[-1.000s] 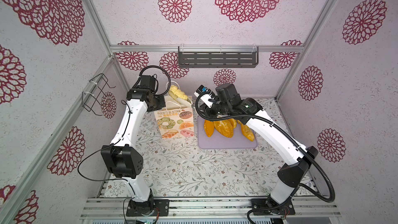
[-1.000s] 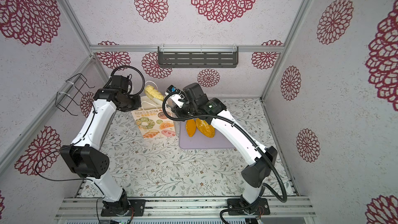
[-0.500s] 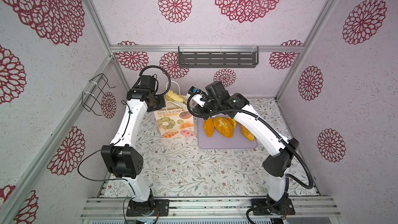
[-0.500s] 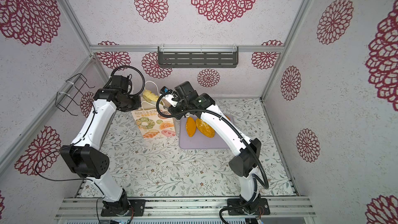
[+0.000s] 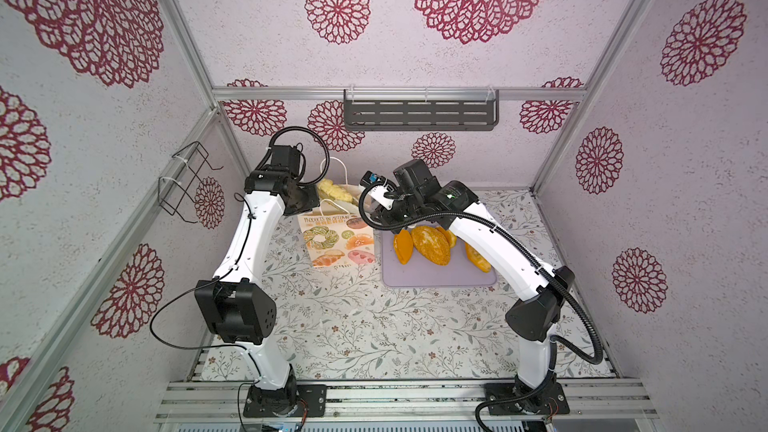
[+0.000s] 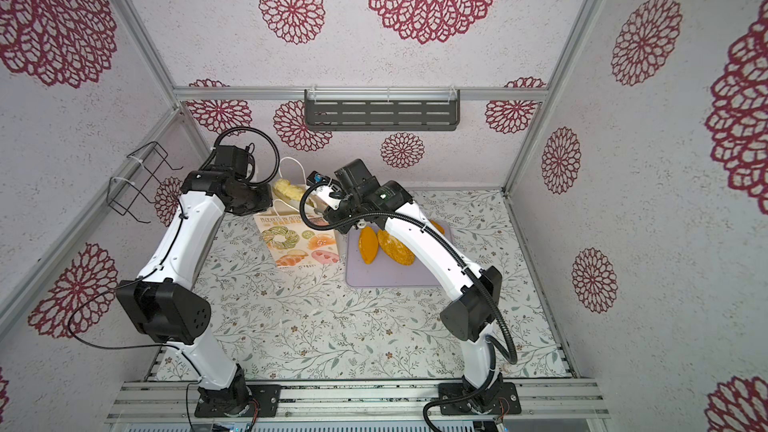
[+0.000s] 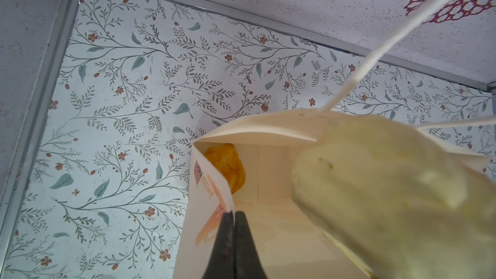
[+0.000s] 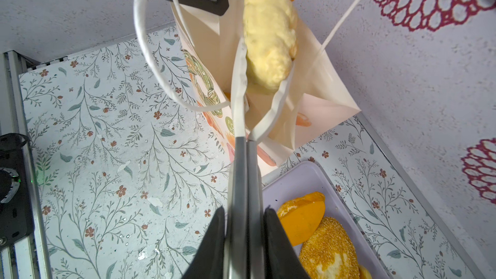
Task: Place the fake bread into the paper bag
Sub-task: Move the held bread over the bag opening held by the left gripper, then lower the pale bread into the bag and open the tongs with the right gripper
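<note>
The paper bag [image 5: 337, 238] [image 6: 300, 238] stands upright at the back of the table. My left gripper [image 7: 234, 212] is shut on its rim, holding the mouth apart. My right gripper [image 8: 244, 209] is shut on metal tongs [image 8: 241, 173]. The tongs pinch a pale yellow fake bread [image 8: 268, 36] [image 5: 334, 193] at the bag's mouth, partly inside it. An orange bun [image 7: 228, 167] lies at the bottom of the bag. Several orange loaves [image 5: 432, 243] [image 6: 395, 248] rest on the lilac tray [image 5: 440, 278] to the right of the bag.
The back wall stands close behind the bag. A dark slotted shelf [image 5: 419, 114] hangs on it, above the table. A black wire rack [image 5: 187, 184] sticks out from the left wall. The bag's white loop handles [image 8: 150, 57] hang loose around the tongs.
My right arm has swung left and back, bringing the tongs and the pale bread a little lower at the bag's mouth. The left arm has held still on the rim.
</note>
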Controlling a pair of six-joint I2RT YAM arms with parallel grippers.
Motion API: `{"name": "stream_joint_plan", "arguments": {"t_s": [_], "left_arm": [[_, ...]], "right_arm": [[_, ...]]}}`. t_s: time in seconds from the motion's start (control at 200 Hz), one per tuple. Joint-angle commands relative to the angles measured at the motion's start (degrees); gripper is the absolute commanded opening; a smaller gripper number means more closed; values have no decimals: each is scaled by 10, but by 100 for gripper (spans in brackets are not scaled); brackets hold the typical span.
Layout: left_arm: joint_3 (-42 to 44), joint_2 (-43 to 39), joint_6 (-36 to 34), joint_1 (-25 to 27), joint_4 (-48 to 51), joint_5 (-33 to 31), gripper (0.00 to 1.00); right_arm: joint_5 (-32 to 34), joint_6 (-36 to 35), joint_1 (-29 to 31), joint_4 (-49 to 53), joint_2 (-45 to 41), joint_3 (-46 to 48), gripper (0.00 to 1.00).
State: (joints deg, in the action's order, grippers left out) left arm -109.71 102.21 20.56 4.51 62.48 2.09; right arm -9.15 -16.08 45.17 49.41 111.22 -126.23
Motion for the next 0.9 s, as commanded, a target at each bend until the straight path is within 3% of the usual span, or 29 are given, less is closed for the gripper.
{"name": "stream_joint_plan", "arguments": {"t_s": [0.0, 0.185, 0.43, 0.52, 0.656, 0.896], "left_arm": [[0, -15, -8, 4, 2, 2, 0], [0, -14, -8, 4, 2, 3, 0], [0, -14, -8, 4, 2, 3, 0], [0, -15, -8, 5, 2, 3, 0], [0, -15, -8, 4, 2, 3, 0], [0, -15, -8, 4, 3, 3, 0]], "right_arm": [[13, -7, 3, 0, -18, -24, 12], [31, 2, 4, -12, -25, -24, 23], [34, 14, 5, -31, -39, -24, 30], [40, 19, 4, -36, -43, -23, 40], [53, 26, 4, -42, -49, -21, 48], [62, 45, 4, -63, -58, -22, 50]]}}
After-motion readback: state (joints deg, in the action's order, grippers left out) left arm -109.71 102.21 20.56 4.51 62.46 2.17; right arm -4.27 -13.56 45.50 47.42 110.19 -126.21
